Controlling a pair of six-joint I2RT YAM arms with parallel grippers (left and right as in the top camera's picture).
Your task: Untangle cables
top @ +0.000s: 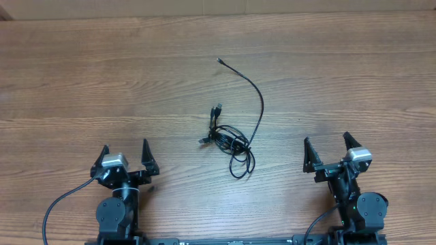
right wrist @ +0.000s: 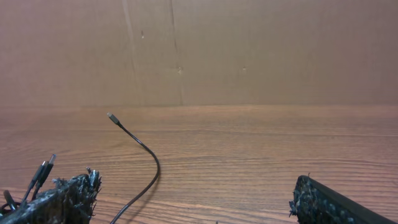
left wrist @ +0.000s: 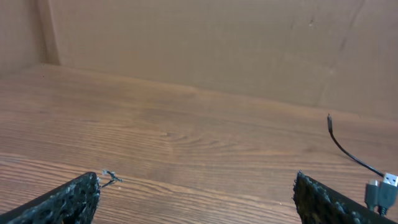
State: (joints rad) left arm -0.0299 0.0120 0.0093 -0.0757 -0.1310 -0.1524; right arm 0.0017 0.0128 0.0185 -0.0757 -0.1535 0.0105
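The cables (top: 231, 141) lie as a knotted black bundle at the table's middle, with small plugs sticking out on its left. One long strand (top: 257, 92) curves up and back from it to a plug at the far end. My left gripper (top: 125, 155) is open and empty at the front left, well apart from the bundle. My right gripper (top: 328, 148) is open and empty at the front right. The left wrist view shows the strand (left wrist: 348, 155) and a plug (left wrist: 380, 186) at its right edge. The right wrist view shows the strand (right wrist: 146, 163) and plugs (right wrist: 41, 172) at left.
The wooden table (top: 102, 82) stretches wide around the bundle. A brown cardboard wall (right wrist: 249, 50) stands along the table's far edge.
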